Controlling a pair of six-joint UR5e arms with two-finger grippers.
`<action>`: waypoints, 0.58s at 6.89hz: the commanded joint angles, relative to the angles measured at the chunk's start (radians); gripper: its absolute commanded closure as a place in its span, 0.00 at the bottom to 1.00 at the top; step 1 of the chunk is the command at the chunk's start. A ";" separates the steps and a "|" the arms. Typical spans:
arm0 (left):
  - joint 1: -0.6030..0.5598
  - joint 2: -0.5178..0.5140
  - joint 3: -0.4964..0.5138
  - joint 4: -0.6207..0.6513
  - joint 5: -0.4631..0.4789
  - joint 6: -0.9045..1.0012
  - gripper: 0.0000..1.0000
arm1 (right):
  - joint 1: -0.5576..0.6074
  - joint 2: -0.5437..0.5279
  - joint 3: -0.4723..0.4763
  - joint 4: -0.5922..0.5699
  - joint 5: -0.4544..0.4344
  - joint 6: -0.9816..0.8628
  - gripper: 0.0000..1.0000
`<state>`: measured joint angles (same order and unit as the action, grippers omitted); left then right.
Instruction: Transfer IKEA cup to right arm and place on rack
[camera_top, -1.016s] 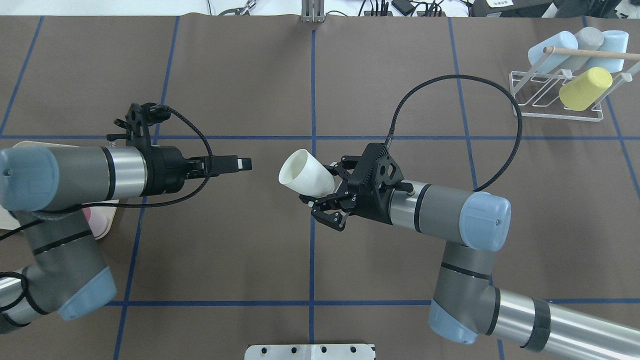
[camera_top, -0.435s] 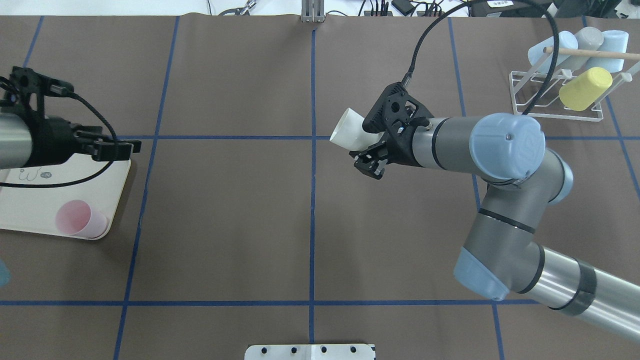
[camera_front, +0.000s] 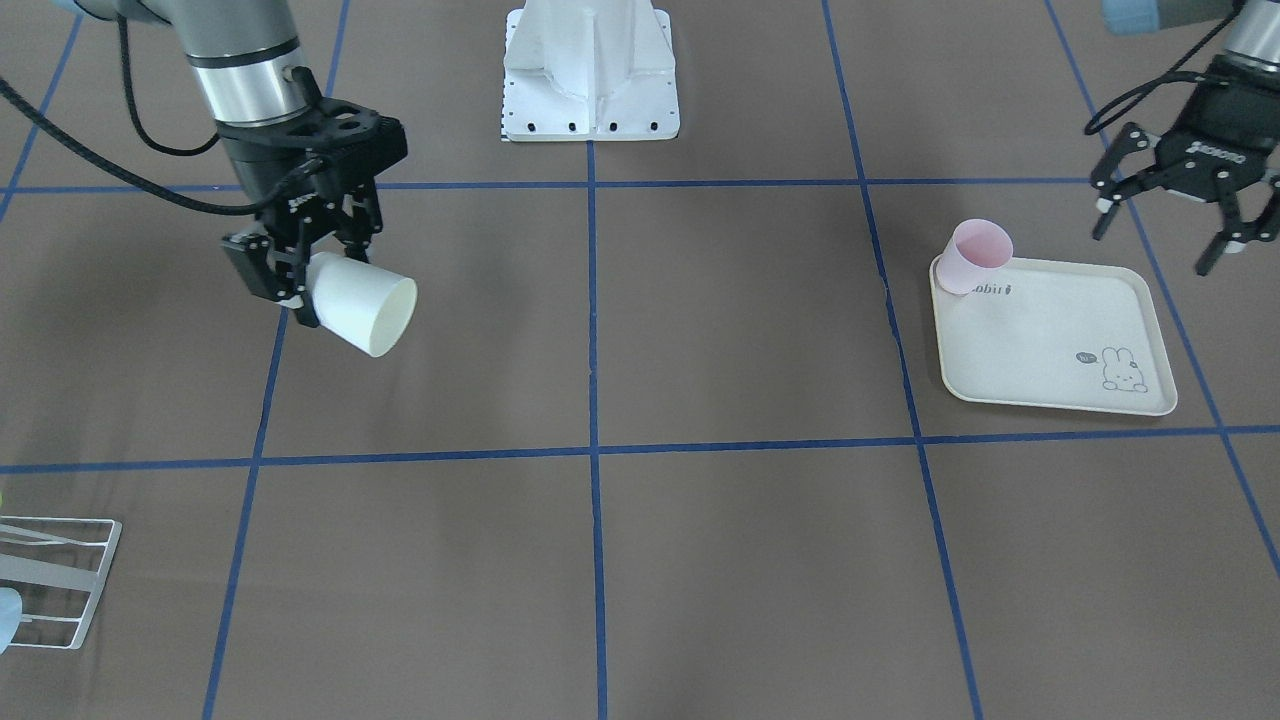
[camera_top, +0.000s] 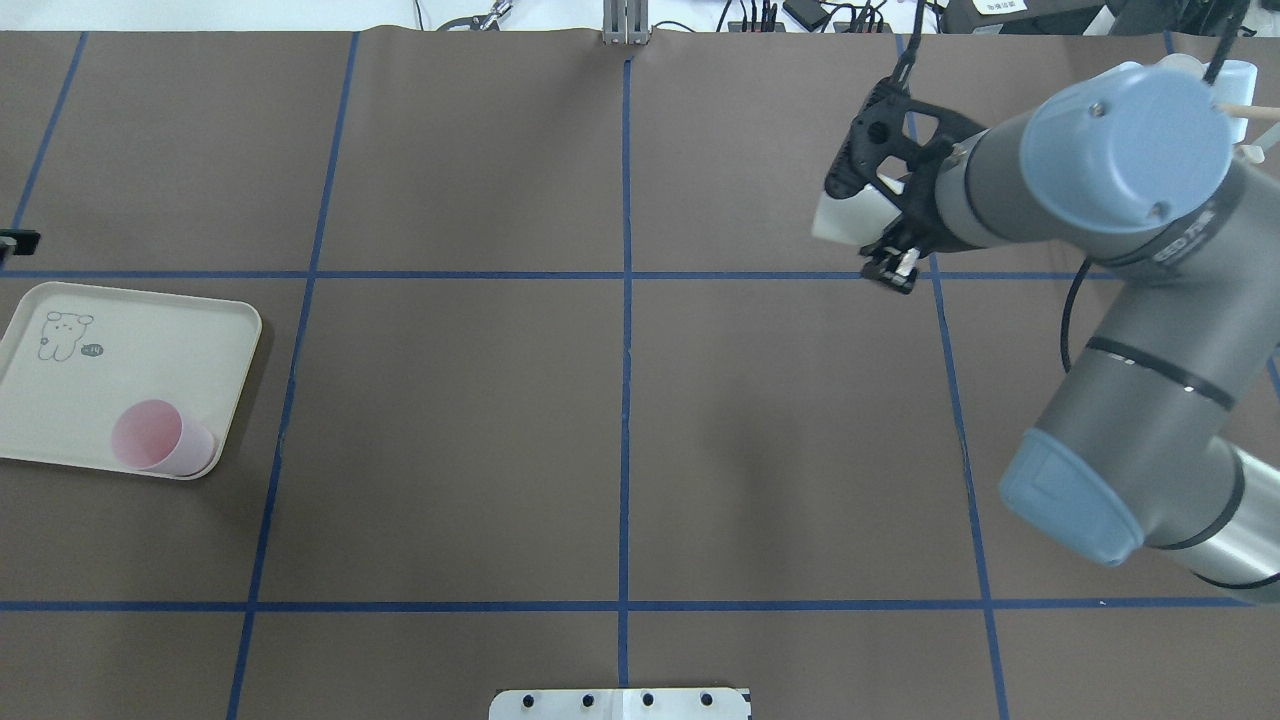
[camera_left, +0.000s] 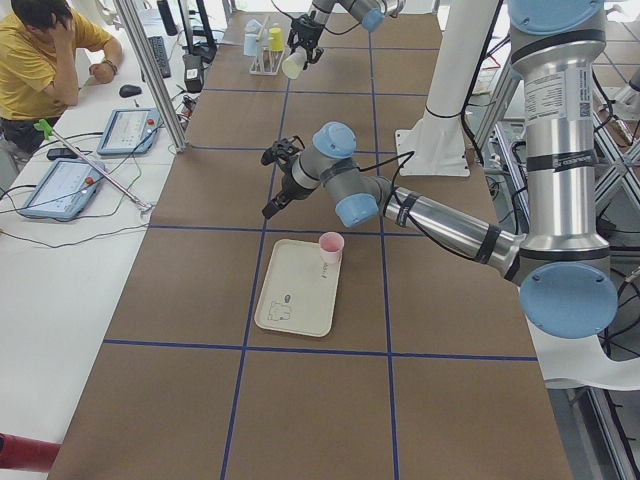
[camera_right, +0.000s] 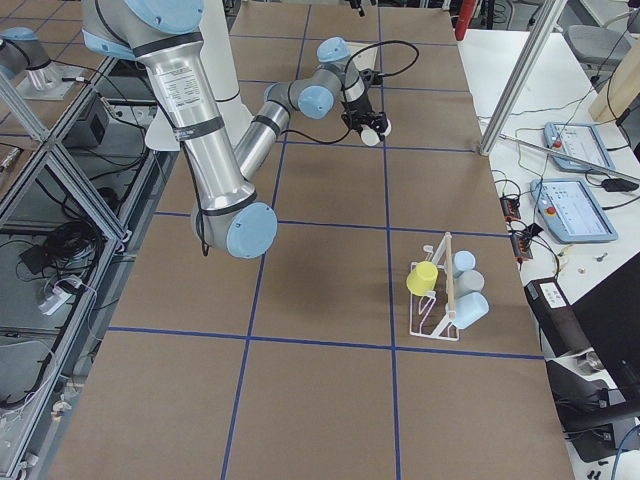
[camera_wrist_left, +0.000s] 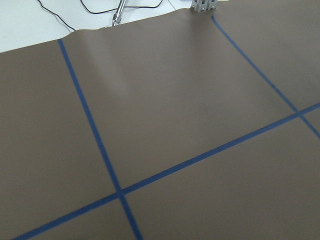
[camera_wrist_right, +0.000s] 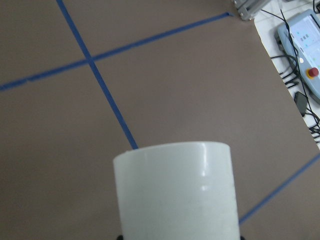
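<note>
The white IKEA cup (camera_front: 358, 305) hangs in the air on its side, open mouth away from the wrist, with my right gripper (camera_front: 300, 288) shut on its base. From overhead the cup (camera_top: 842, 216) and right gripper (camera_top: 872, 232) are at the far right, above the table. The cup (camera_wrist_right: 175, 192) is at the lower middle of the right wrist view. The white wire rack (camera_right: 430, 325) stands at the table's right end; my right arm hides most of it from overhead. My left gripper (camera_front: 1165, 225) hangs open and empty beyond the tray's far edge.
A cream rabbit-print tray (camera_top: 60, 400) lies at the left with a pink cup (camera_top: 155, 440) on it. The rack holds a yellow cup (camera_right: 421, 278), a grey one and two pale blue ones. A person (camera_left: 40, 50) sits at the side desk.
My right arm has swung the white cup away and to the right, toward the rack. My left arm has drawn back to the left, almost out of the overhead view, uncovering the tray.
</note>
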<state>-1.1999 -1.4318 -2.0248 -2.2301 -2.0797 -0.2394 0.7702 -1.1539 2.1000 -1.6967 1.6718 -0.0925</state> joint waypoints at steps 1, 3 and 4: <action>-0.079 0.010 0.040 -0.005 -0.065 0.088 0.00 | 0.138 0.006 0.029 -0.261 -0.135 -0.396 0.82; -0.079 0.010 0.041 -0.008 -0.086 0.086 0.00 | 0.136 0.007 0.017 -0.398 -0.445 -0.630 0.82; -0.079 0.010 0.041 -0.008 -0.086 0.081 0.00 | 0.136 -0.006 0.003 -0.426 -0.513 -0.698 0.83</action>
<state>-1.2785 -1.4221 -1.9841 -2.2373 -2.1625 -0.1553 0.9057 -1.1512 2.1166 -2.0663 1.2758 -0.6867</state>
